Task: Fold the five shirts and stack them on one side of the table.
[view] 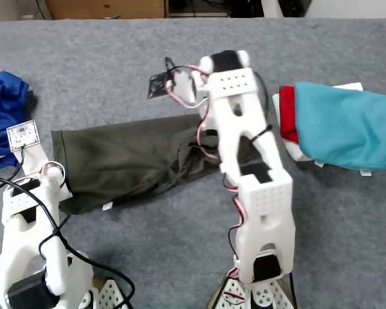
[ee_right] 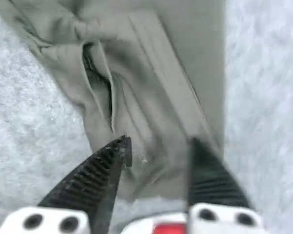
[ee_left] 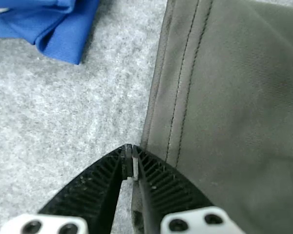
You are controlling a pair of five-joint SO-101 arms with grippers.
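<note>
My left jaws: pressed together beside the hem of the olive shirt (ee_left: 234, 97) on the table (ee_left: 63, 122). My right jaws: spread over its crumpled folds.

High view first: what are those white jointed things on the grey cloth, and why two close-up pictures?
They are two white robot arms, the left arm and the right arm, seen from a camera above the grey felt table. Each close-up comes from a camera on one arm's wrist, looking past its black hand. An olive-green shirt lies in the middle, a crumpled blue garment at one side, and a folded stack, teal on top, at the other. The left hand is shut at the olive shirt's hem; whether it pinches cloth is unclear. The right hand hangs open over the shirt's creased part.
</note>
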